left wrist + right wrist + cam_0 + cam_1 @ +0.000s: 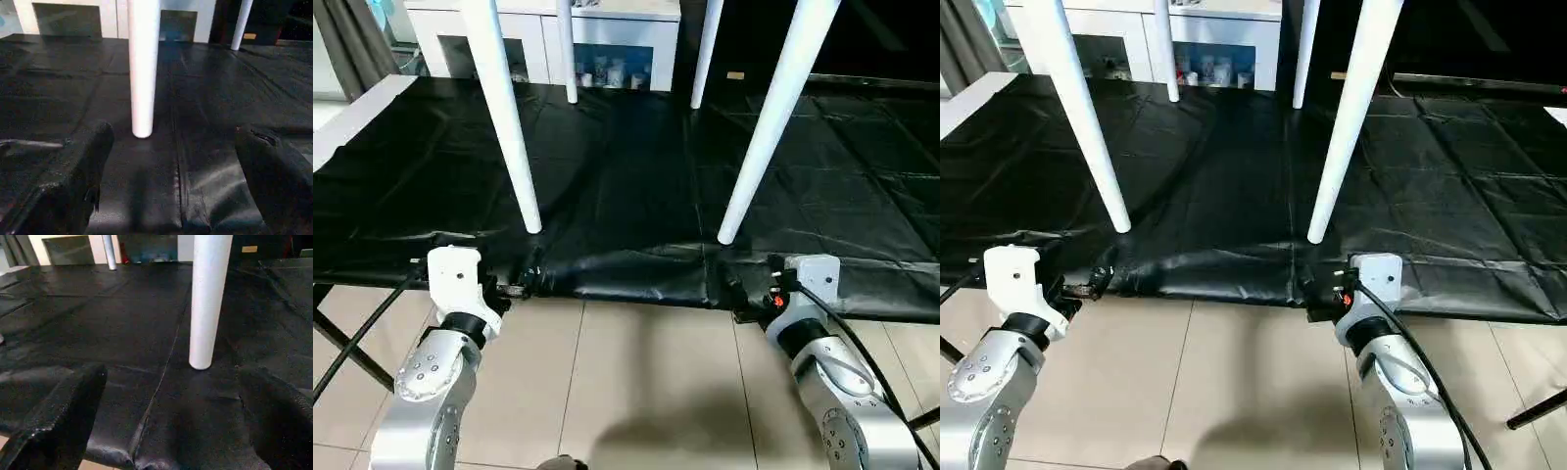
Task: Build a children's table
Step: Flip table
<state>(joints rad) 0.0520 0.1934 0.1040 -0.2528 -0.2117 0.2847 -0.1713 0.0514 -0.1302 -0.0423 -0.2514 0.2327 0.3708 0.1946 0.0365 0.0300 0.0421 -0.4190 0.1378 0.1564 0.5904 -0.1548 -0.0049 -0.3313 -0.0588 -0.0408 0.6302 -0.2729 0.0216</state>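
Table legs [512,127]: smooth white tapered tubes, upright on crinkled black sheet [636,176] | near legs just beyond my left gripper [171,161] and right gripper [171,401] | both spread, empty

We see four white table legs [1344,122] standing upright on the black sheet [1234,176]. Our right gripper [1324,294] sits at the sheet's near edge, just beside the nearest leg.
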